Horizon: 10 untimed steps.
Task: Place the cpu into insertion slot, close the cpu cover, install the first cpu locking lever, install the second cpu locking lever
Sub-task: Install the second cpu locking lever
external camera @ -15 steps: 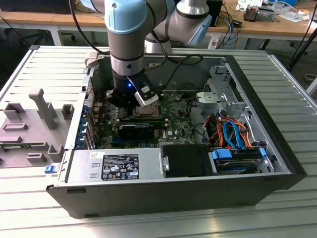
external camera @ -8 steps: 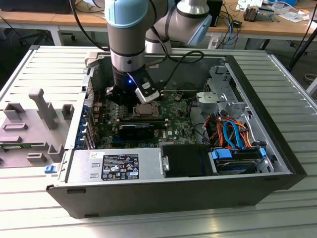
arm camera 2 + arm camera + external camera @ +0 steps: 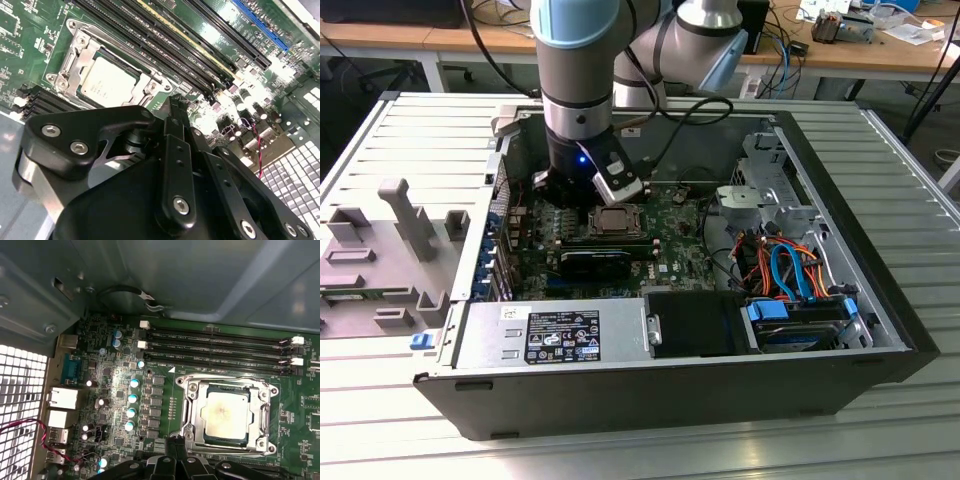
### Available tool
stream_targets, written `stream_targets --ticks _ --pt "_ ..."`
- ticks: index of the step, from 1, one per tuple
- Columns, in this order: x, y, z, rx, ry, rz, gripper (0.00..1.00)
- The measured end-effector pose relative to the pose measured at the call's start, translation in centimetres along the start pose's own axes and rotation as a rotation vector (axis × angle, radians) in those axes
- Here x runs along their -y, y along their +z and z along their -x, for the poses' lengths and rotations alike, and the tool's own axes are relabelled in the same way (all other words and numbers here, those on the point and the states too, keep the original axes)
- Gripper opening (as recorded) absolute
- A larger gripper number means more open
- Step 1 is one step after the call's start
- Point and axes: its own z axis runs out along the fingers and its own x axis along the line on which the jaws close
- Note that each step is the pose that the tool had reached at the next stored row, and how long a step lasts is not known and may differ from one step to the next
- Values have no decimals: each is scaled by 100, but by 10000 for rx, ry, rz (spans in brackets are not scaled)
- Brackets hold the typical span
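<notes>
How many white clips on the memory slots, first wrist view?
4 white clips on the memory slots: one pair at the ends nearest the blue-topped capacitors, the other pair at the opposite ends. More may be hidden.

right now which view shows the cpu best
The first wrist view: the cpu sits whole and nearly face-on in the insertion slot, framed by the cpu cover. The second wrist view shows it tilted beyond the gripper's linkage; the exterior view shows it small beside the arm.
</notes>
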Motion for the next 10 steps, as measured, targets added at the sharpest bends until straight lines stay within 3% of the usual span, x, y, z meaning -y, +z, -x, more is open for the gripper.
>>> stream_targets --ticks 10 --pt "-17 -192 -1 0 -1 0 11"
